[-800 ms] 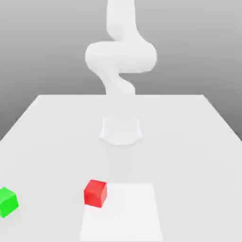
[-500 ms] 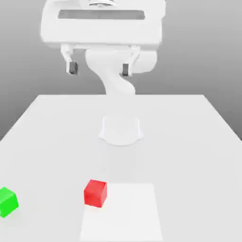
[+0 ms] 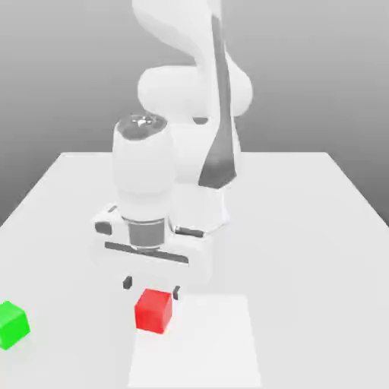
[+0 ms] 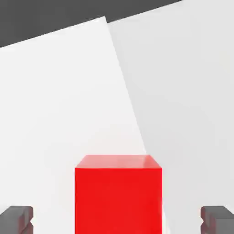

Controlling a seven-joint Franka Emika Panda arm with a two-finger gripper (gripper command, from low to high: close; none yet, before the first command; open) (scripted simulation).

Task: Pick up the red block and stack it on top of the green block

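The red block (image 3: 153,310) rests on the white table, near its front edge and left of centre in the exterior view. My gripper (image 3: 151,286) hangs just above and behind it, open, its two dark fingertips (image 3: 127,283) spread wider than the cube. In the hand view the red block (image 4: 118,194) sits between the two fingertips (image 4: 16,218), with a gap on each side. The green block (image 3: 13,324) lies on the table at the exterior view's far left, well apart from the red one.
A brighter white square patch (image 3: 196,340) marks the table (image 3: 304,228) beside the red block, toward the exterior view's right. The arm's base and links (image 3: 199,182) rise behind the gripper at mid-table.
The hand has dropped from high above the table down to just over the red block, fingers still spread. Neither block has moved.
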